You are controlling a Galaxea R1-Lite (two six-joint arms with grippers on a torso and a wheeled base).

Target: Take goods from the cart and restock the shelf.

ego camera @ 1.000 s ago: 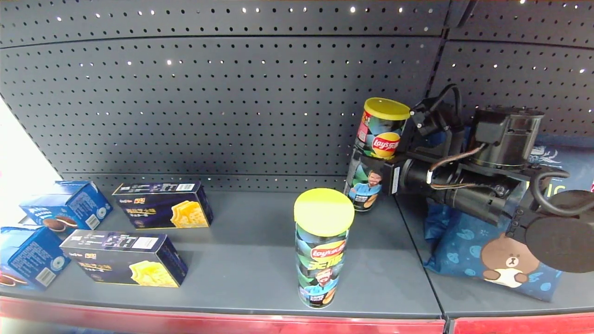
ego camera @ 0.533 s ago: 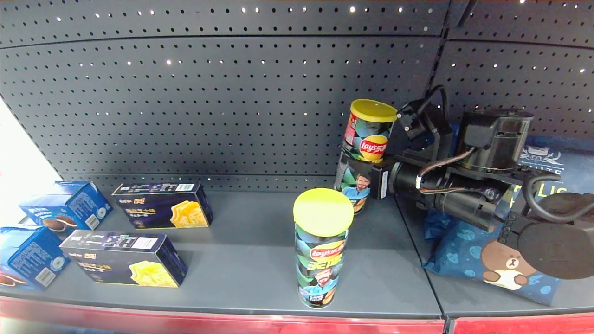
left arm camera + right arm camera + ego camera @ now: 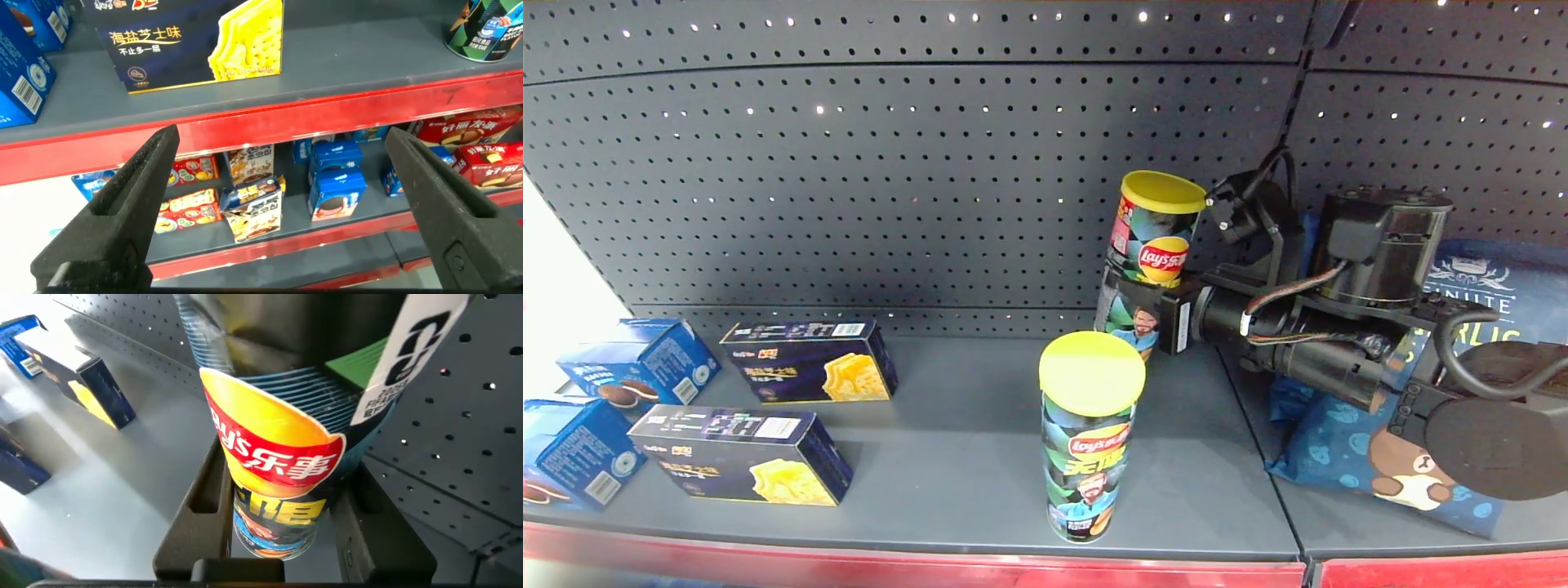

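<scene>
Can [image 3: 1158,237]: head view, upright at back of shelf [image 3: 947,457], clamped by right gripper [image 3: 1147,304]. It has shifted left and now sits behind front can [image 3: 1089,441]; set-down looks near. Left wrist: left gripper [image 3: 282,139] spread, empty, facing shelf's front edge. Right wrist: jaws grip Can mid-body.

Held can [image 3: 1156,237] — farther left

The grey shelf [image 3: 964,457] has a red front edge and a pegboard back. A can [image 3: 1089,441] stands upright near the front edge, at the middle. Toward the left end lie two dark boxes [image 3: 809,361] and, at the end itself, two blue boxes [image 3: 641,363]. A bear bag [image 3: 1372,457] rests at the right end.
</scene>
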